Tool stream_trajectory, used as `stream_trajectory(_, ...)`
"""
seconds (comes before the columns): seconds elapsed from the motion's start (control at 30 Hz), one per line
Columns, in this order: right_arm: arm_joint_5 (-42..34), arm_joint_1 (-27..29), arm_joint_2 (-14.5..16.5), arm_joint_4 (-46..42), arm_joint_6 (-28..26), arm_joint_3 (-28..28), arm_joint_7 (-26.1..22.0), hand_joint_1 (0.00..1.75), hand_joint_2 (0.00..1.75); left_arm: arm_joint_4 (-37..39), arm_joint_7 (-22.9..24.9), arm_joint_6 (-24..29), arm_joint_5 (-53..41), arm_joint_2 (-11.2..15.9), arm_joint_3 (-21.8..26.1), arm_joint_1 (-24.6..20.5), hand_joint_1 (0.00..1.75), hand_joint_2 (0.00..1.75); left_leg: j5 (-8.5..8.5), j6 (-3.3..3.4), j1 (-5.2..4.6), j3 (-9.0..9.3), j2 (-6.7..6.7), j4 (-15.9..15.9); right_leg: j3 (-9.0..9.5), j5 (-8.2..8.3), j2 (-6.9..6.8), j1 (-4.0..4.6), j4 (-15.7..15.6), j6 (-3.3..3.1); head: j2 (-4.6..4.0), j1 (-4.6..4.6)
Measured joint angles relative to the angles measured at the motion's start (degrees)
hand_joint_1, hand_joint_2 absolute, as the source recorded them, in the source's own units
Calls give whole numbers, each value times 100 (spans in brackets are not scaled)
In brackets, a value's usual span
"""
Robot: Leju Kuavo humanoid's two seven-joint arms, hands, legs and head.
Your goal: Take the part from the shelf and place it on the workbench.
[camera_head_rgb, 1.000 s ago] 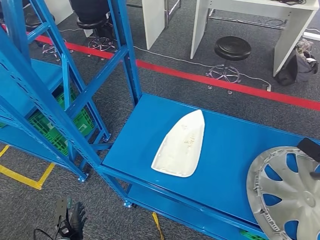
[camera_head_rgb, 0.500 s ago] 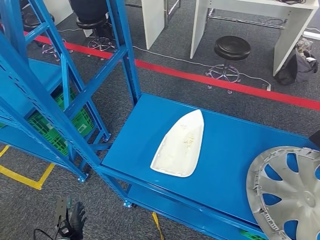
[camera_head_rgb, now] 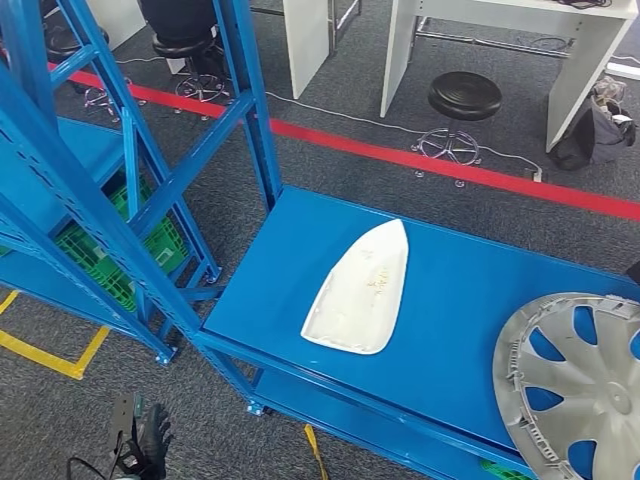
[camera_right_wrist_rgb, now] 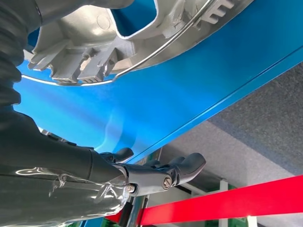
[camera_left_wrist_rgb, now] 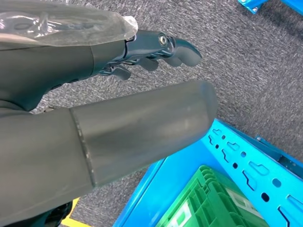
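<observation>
The smooth blue metal shelf (camera_head_rgb: 468,290) carries a ribbed silver hubcap (camera_head_rgb: 573,385) at its right end. Left of the hubcap lies the glossy white part (camera_head_rgb: 358,290), tapered, its narrow tip apparently pointing away. The fingers of the left hand (camera_left_wrist_rgb: 150,49) and right hand (camera_right_wrist_rgb: 153,172) are apart, holding nothing.

A silver wheel cover (camera_head_rgb: 573,385) with curved spokes lies flat on the blue surface (camera_head_rgb: 453,300), at its near right corner, its rim running past the picture's edge. Well apart to its left lies a white shell-shaped part (camera_head_rgb: 358,290).
</observation>
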Motion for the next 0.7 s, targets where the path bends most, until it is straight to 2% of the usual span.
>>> stream_trajectory(0.7,3,179,-44,71,71,-64,97,0,175,-1,23,45,-71,-3,-2,-13,0,0,0,0,0,0,3,0,-3,0,2,0,0,0,0,0)
